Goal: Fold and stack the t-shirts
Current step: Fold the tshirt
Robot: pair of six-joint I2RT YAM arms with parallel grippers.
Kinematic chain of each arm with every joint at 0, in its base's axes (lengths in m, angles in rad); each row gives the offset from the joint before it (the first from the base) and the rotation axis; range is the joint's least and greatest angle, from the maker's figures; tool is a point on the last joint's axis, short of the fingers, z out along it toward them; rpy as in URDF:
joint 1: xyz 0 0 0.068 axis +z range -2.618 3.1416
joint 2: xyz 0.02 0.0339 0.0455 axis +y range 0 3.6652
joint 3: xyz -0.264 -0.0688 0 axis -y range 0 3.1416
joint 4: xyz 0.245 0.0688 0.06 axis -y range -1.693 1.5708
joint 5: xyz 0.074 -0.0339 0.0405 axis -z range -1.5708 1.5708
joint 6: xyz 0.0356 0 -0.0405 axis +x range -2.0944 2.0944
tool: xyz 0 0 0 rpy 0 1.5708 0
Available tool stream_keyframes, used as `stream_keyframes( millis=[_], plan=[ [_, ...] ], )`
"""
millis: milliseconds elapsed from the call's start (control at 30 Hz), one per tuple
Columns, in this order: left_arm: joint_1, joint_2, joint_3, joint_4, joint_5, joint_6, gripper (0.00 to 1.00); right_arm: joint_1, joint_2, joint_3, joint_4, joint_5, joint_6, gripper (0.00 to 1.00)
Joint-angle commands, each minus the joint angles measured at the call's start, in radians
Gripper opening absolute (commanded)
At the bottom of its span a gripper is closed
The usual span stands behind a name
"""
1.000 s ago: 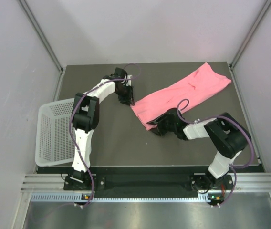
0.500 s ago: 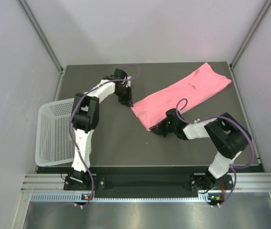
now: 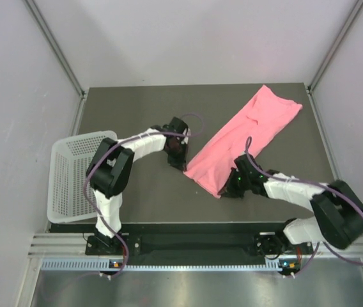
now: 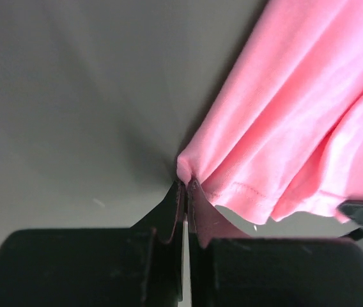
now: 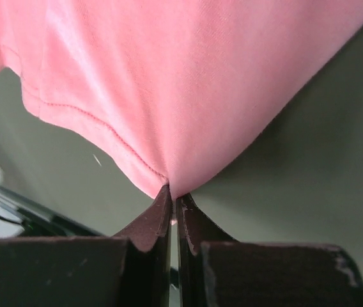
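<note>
Fabric is pinched in both of your pincers: the left gripper is clenched on one corner of the hem of the salmon-pink t-shirt, and the right gripper is clenched on the other corner, each wrist view showing the fingers pressed together with a small peak of cloth caught at their tips. Take the white basket as your mark. The shirt lies on the dark table well apart from the basket, on its right, as a long narrow band. Its long axis slants away from the basket, from the held hem at the nearer end to the sleeve end at the far corner. Your left gripper holds the corner on the basket side; your right gripper holds the corner farther from the basket and a little nearer the arm bases. All the rest of the shirt stretches beyond both pincers, away from the basket. By my reading, the coming move turns on that axis: you would carry the hem along it toward the far end, both arms keeping pace, or the fold will skew.
</note>
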State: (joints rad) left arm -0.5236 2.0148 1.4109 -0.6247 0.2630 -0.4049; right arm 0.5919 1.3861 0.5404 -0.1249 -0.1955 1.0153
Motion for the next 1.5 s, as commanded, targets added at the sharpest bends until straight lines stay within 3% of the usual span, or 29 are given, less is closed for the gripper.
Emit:
stream_keyframes(
  millis=[0, 167, 300, 400, 533, 667, 833, 933, 1167, 1467],
  plan=[
    [-0.11, -0.14, -0.148, 0.006, -0.076, -0.086, 0.0, 0.011, -0.16, -0.054, -0.174, -0.033, -0.101, 0.0],
    [-0.213, -0.324, -0.309, 0.025, -0.119, -0.175, 0.0, 0.06, -0.413, -0.163, -0.361, -0.009, -0.029, 0.0],
    [-0.253, -0.437, -0.421, 0.026, -0.116, -0.219, 0.0, 0.158, -0.716, -0.264, -0.536, 0.031, 0.167, 0.0],
    [-0.26, -0.475, -0.458, 0.033, -0.091, -0.23, 0.0, 0.2, -0.893, -0.289, -0.664, 0.062, 0.259, 0.0],
    [-0.273, -0.464, -0.438, 0.033, -0.064, -0.221, 0.0, 0.2, -0.989, -0.269, -0.766, 0.091, 0.287, 0.0],
    [-0.276, -0.41, -0.318, -0.007, -0.047, -0.201, 0.0, 0.198, -0.914, -0.232, -0.702, 0.131, 0.275, 0.0],
    [-0.273, -0.294, -0.123, -0.107, -0.077, -0.157, 0.0, 0.162, -0.708, -0.109, -0.657, 0.214, 0.214, 0.0],
    [-0.273, -0.219, 0.005, -0.182, -0.088, -0.14, 0.0, 0.051, -0.635, -0.065, -0.63, 0.138, 0.122, 0.0],
    [-0.271, -0.087, 0.288, -0.262, -0.145, -0.106, 0.0, -0.341, -0.478, 0.082, -0.653, -0.007, -0.251, 0.0],
    [-0.254, 0.13, 0.591, -0.199, -0.14, -0.097, 0.0, -0.582, -0.185, 0.325, -0.691, -0.088, -0.526, 0.0]
  ],
)
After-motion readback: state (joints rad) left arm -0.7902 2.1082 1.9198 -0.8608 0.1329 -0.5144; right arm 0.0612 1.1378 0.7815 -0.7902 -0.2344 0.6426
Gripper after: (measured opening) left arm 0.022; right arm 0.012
